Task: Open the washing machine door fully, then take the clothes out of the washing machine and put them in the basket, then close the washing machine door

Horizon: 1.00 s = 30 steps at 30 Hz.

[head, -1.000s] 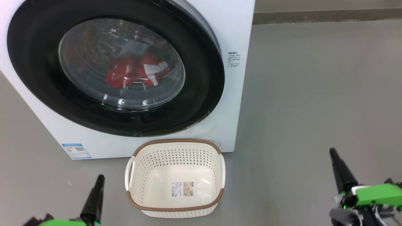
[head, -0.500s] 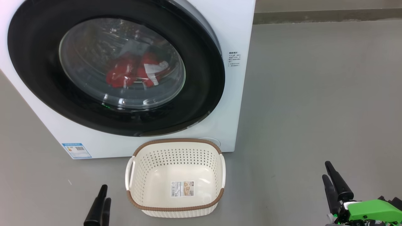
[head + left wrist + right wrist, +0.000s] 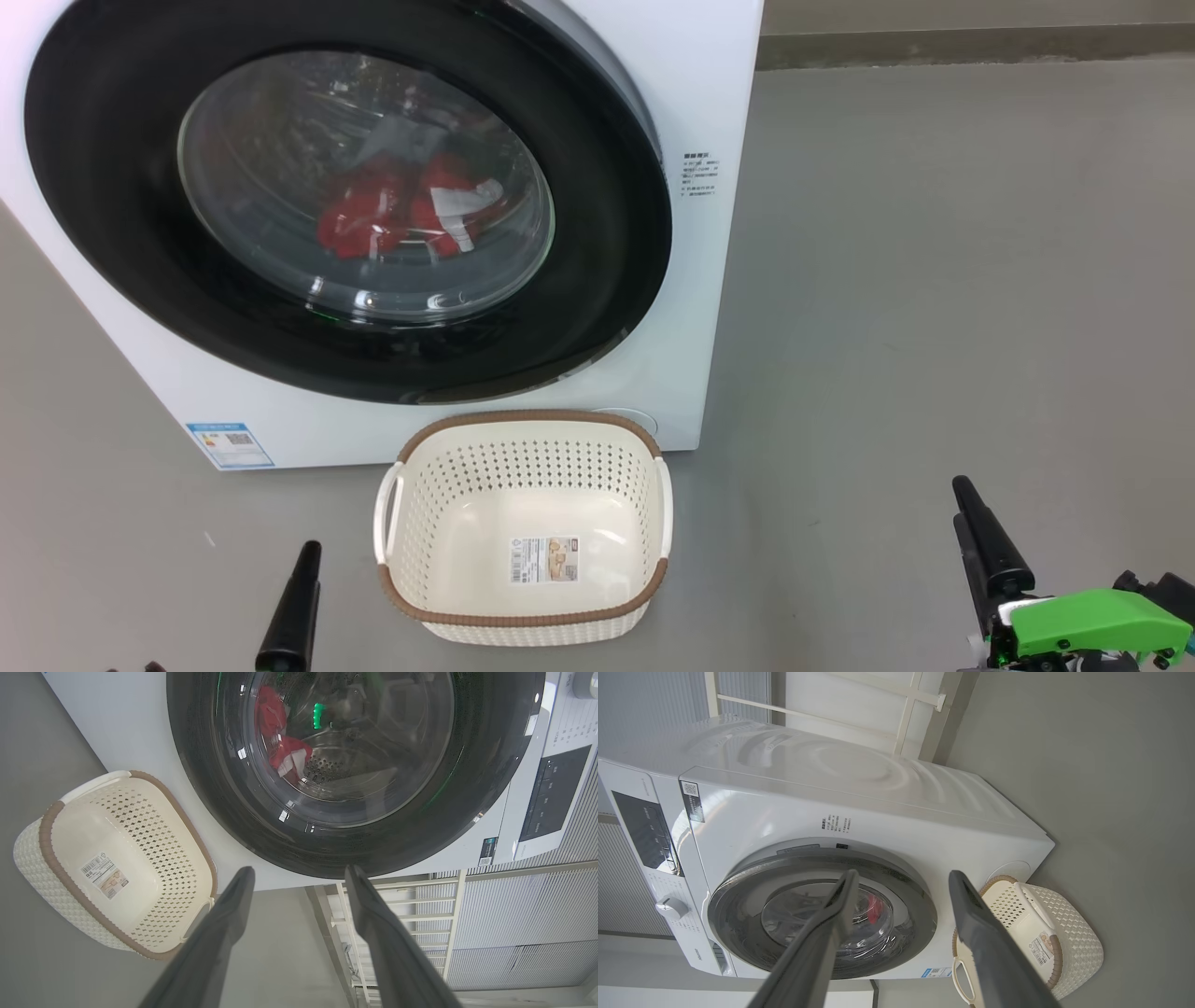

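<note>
Washing machine door [image 3: 347,201] sits shut, well beyond the left tool [image 3: 300,870] and right tool [image 3: 903,873], both spread apart, empty.

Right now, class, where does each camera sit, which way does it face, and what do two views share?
Head view: on the head, facing forward and down at the washing machine door and basket; dark fingers low in both corners.
Left wrist view: on the left wrist, facing the door along the open left gripper.
Right wrist view: on the right wrist, facing the washing machine along the open right gripper.
Shared: all show the door and the basket.
</note>
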Tool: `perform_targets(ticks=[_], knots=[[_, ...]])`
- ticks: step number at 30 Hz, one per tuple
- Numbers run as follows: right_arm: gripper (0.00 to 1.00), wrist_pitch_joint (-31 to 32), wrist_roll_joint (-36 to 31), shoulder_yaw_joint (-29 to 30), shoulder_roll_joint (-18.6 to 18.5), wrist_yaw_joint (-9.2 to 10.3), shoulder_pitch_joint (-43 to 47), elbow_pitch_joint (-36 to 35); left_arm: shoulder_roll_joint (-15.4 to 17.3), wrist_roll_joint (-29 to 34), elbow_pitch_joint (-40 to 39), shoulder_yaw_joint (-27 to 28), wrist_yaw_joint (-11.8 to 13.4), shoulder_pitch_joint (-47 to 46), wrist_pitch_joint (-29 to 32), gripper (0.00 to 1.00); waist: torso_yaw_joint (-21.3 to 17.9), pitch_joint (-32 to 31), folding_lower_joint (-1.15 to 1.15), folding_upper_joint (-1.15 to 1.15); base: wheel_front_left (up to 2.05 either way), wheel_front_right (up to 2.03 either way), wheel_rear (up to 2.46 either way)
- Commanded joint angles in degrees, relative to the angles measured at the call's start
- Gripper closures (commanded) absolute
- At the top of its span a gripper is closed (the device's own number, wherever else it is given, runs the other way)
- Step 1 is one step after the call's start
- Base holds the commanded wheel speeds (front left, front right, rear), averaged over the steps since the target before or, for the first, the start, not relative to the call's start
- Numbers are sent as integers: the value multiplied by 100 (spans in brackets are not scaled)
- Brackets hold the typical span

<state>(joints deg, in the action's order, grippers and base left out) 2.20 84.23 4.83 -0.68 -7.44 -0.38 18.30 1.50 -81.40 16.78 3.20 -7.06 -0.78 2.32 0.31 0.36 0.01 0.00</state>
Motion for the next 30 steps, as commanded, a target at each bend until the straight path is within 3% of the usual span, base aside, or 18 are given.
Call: perform_targets(ticks=[1,30], knots=[[0,-67,-181,-59,-81,-2,-79,-189,108,230,-208,39,-10,-53,-75,0,2,-1,-1,0,0,0,0],[0,-555,-2451,-376,-152,-3,-27,-170,137,3021,-592,-59,21,86,-565,0,36,36,-1,0,0,0,0]])
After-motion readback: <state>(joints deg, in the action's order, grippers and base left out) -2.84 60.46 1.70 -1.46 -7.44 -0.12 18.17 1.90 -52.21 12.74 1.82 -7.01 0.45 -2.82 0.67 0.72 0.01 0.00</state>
